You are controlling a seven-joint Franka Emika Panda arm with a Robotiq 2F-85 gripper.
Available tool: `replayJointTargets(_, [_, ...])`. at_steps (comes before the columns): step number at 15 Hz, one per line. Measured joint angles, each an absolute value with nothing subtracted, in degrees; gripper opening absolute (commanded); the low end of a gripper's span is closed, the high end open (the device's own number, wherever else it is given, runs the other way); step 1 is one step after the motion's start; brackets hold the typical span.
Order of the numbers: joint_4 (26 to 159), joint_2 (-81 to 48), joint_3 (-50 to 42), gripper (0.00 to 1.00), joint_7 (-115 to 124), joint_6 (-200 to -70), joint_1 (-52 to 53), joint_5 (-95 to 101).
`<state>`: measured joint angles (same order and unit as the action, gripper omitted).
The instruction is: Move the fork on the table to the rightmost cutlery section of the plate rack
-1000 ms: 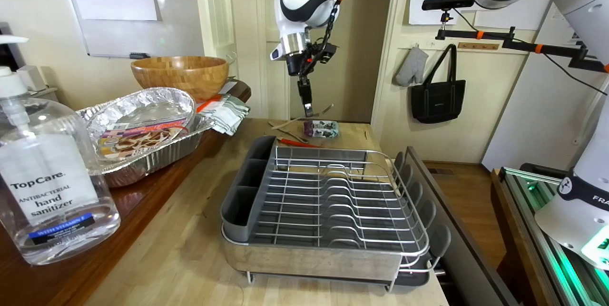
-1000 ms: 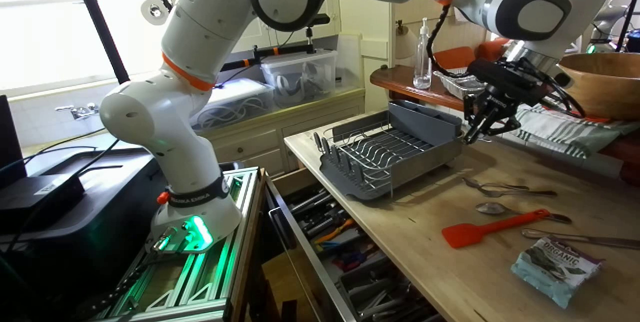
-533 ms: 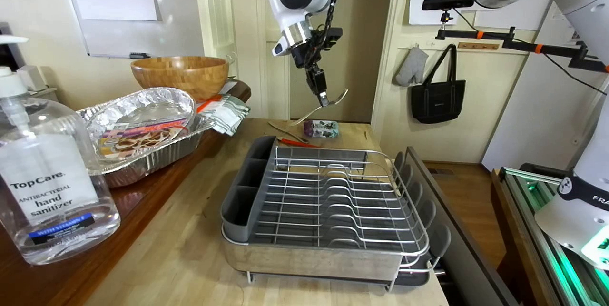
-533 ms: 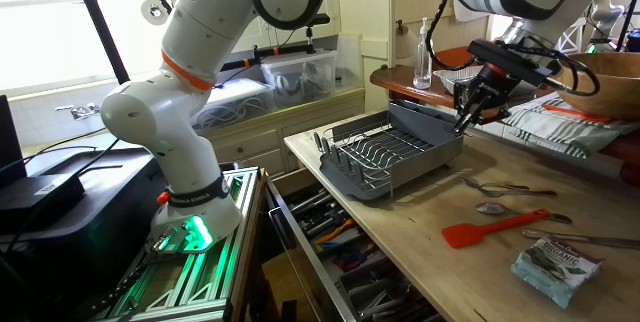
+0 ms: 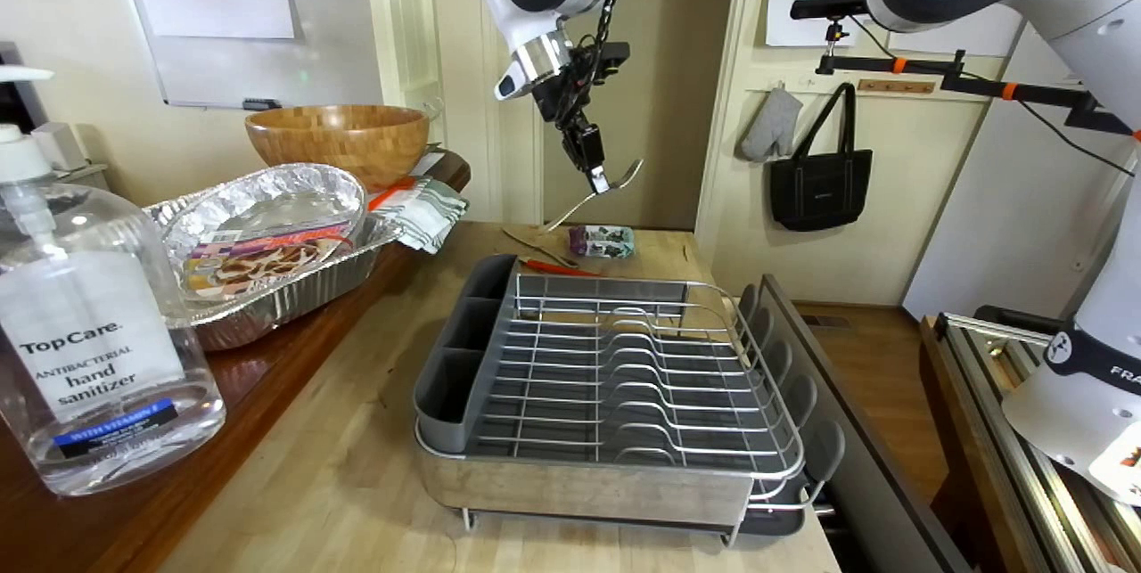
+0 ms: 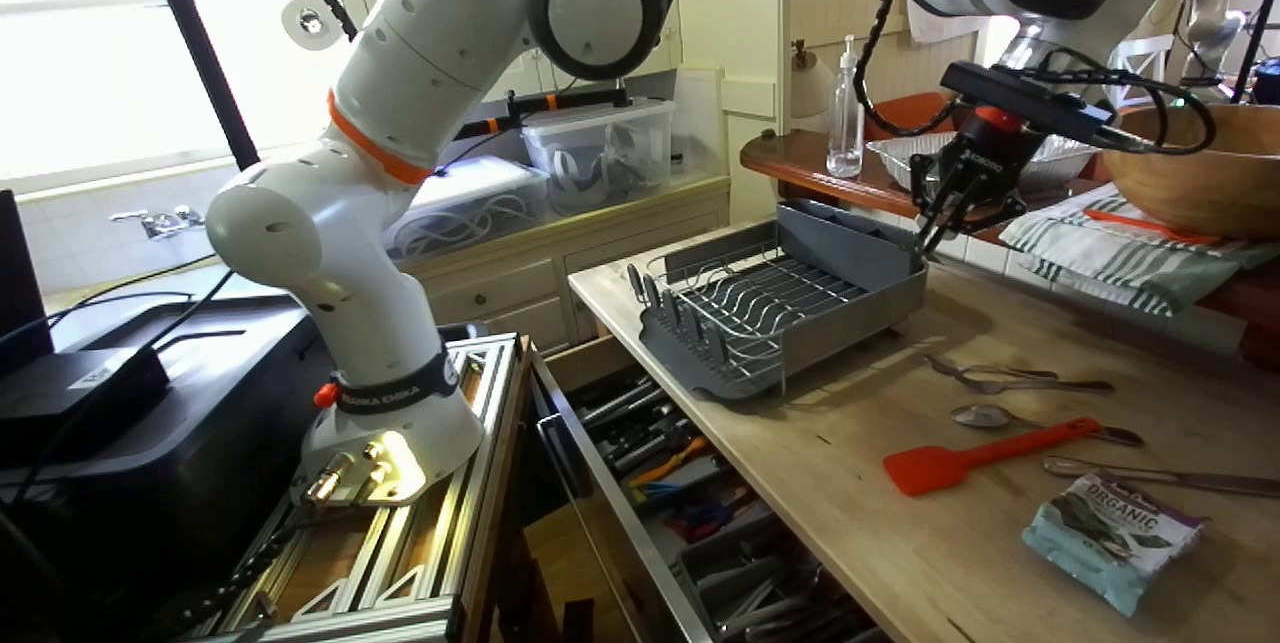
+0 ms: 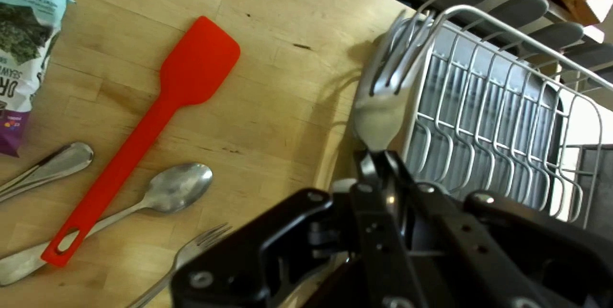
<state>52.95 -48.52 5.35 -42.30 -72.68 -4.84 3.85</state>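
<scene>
My gripper [image 7: 380,159] is shut on a silver fork [image 7: 380,116]. The tines point away from it and the handle runs back between the fingers. In an exterior view the fork [image 5: 628,174] hangs tilted in the gripper [image 5: 599,183], tines up and handle end down, above the table beyond the plate rack. The silver wire plate rack [image 5: 588,488] stands on the beige table [image 5: 330,475]. Its grey cutlery holder [image 5: 472,310] with three sections runs along one side. In an exterior view the gripper [image 6: 932,241] overlaps the holder's end [image 6: 850,243]; the held fork is hardly visible there.
More forks [image 6: 1040,386], a spoon [image 6: 985,415], a red spatula [image 6: 960,463], a knife [image 6: 1160,475] and a snack bag [image 6: 1110,538] lie on the table. An open drawer [image 6: 610,513] is beside it. Foil trays [image 5: 276,234], sanitizer [image 5: 98,359] and a wooden bowl [image 5: 339,141] stand on a raised counter.
The gripper has risen and tilted, and the fork has tilted with it, handle end lower. The arm base light has turned from green to pale yellow.
</scene>
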Motion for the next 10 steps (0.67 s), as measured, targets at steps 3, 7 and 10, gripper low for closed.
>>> replayJointTargets(3, [49.3, -50.6, 5.3, 0.02, -43.2, -71.5, -3.6, 4.3])
replayJointTargets(7, [45.7, -52.4, 5.4, 0.02, -44.6, -70.6, -2.2, 5.2])
replayJointTargets(10, [43.6, -53.2, 5.4, 0.02, -45.7, -70.4, -1.1, 5.6])
